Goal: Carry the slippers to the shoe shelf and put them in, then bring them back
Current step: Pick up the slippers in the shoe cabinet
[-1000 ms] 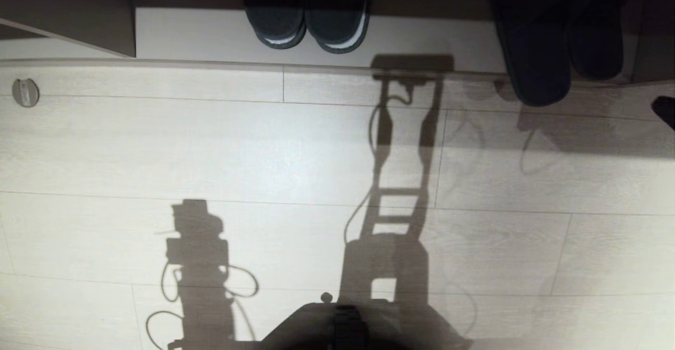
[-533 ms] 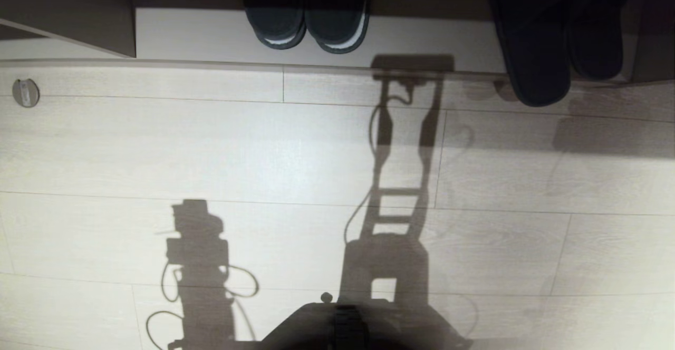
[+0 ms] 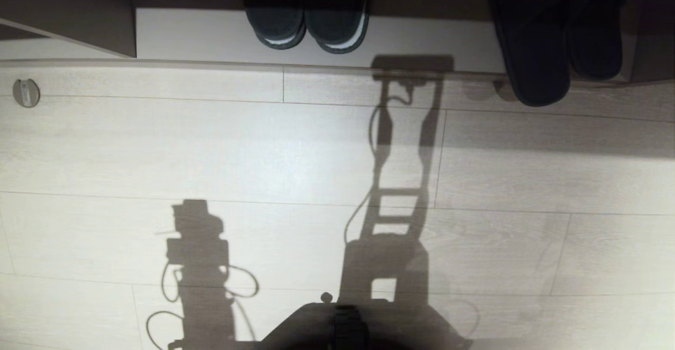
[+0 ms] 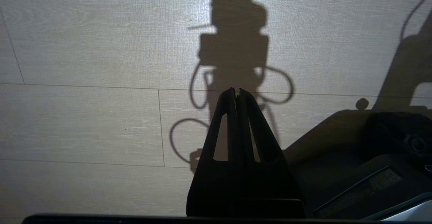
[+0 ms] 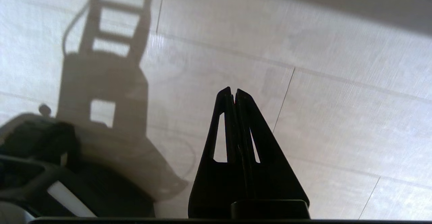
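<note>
With the slippers (image 3: 548,39) apparently lying in the shoe shelf (image 3: 432,36) at the head view's upper right, both the right gripper (image 5: 233,89) and left gripper (image 4: 236,90) hang pressed together and empty over the floor (image 3: 211,149), so the put-in step looks done and bringing them back calls for a fresh reach and grasp.

Hard light from behind the robot throws crisp, dark shadows of its frame and cables across the pale floor (image 3: 158,149), which glares at centre. The shoe shelf (image 3: 211,33) recess is dim — the slippers (image 3: 553,39) nearly black. The right wrist view is slightly smeared — streaky.
</note>
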`<state>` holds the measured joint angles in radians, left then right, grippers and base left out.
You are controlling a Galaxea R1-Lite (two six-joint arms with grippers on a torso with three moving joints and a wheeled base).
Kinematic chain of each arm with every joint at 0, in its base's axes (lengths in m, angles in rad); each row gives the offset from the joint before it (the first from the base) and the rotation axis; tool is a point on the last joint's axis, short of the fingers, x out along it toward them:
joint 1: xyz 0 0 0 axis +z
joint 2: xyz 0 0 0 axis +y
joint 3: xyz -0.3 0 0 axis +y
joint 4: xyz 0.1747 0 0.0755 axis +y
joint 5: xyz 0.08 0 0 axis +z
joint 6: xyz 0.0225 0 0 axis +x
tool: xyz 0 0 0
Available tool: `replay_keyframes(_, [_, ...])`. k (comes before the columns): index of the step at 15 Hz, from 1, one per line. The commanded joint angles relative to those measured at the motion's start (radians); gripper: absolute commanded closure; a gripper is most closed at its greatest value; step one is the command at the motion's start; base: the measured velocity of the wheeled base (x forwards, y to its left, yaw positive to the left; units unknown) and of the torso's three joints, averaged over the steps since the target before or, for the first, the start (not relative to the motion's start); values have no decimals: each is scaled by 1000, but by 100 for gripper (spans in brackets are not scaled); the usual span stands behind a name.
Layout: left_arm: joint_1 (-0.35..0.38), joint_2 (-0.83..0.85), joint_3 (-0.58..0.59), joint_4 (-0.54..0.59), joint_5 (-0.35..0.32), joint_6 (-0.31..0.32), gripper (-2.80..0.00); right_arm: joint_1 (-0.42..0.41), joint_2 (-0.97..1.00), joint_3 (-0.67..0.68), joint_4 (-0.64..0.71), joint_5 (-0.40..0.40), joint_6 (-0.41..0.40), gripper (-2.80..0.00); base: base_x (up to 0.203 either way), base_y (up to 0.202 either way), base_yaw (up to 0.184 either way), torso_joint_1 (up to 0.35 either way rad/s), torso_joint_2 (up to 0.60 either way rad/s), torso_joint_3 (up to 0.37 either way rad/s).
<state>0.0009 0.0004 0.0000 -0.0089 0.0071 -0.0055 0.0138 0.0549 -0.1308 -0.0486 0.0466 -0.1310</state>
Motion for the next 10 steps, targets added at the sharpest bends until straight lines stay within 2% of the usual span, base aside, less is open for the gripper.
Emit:
replay_keyframes(1, [1, 0, 0, 0, 1, -1, 0, -2, -53, 118, -30, -5, -2, 0, 0, 0, 0, 0, 0, 0])
replay_keyframes(4, [0, 0, 0, 0, 1, -2, 0, -3, -55, 130, 41, -30, 40, 0, 0, 0, 0, 0, 0, 0])
replay_keyframes(10, [1, 0, 0, 0, 1, -2, 0, -3, -53, 131, 46, -33, 45, 0, 0, 0, 0, 0, 0, 0])
